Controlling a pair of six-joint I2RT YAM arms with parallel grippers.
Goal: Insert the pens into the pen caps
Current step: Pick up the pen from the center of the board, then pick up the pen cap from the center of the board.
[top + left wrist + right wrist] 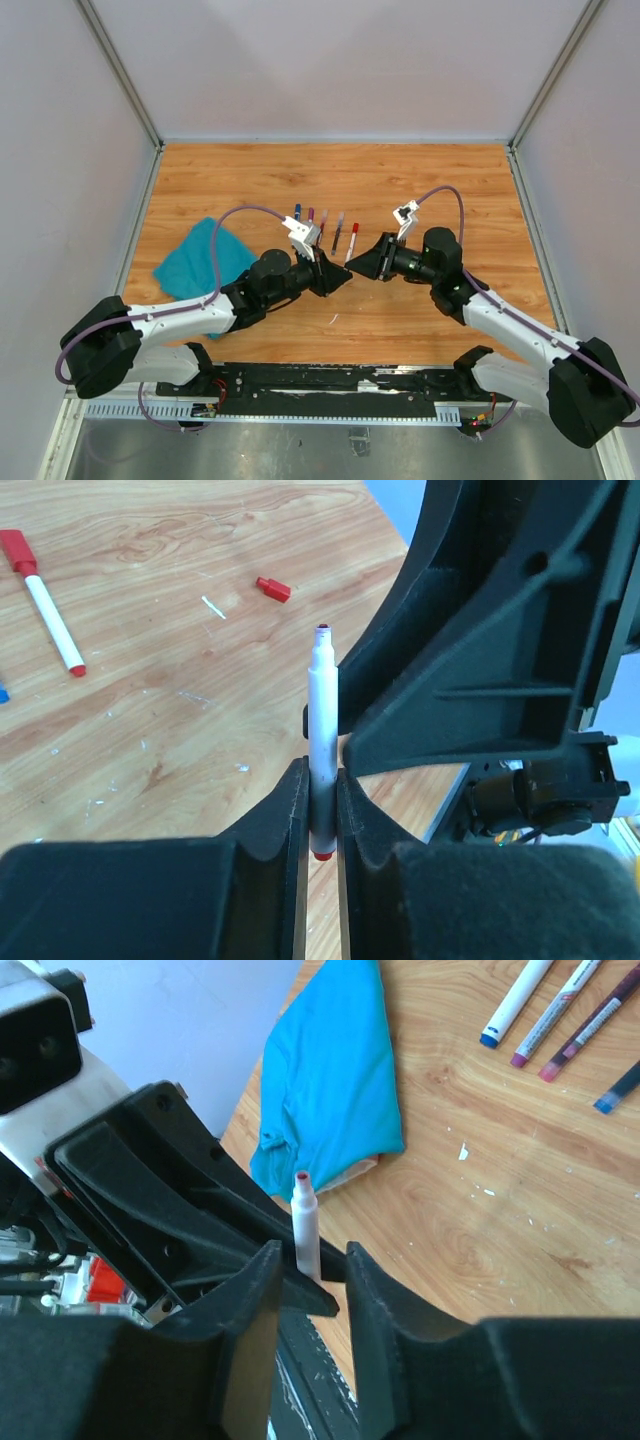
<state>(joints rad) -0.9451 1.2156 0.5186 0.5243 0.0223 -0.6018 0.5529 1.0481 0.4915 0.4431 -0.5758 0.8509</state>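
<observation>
My left gripper (322, 810) is shut on a white pen (322, 720) with a red tip and holds it upright above the table. My right gripper (312, 1280) is open, its jaws on either side of that pen (305, 1230) without touching it. In the top view the two grippers, left (340, 278) and right (358, 266), meet tip to tip at mid-table. A loose red cap (272, 588) lies on the wood beyond the pen. A red-capped pen (45, 610) lies near mid-table. Several other pens (323, 222) lie in a row behind the grippers.
A teal cloth (205, 258) lies at the left of the table and shows in the right wrist view (330, 1080). A small white scrap (333, 320) lies near the front edge. Grey walls surround the table.
</observation>
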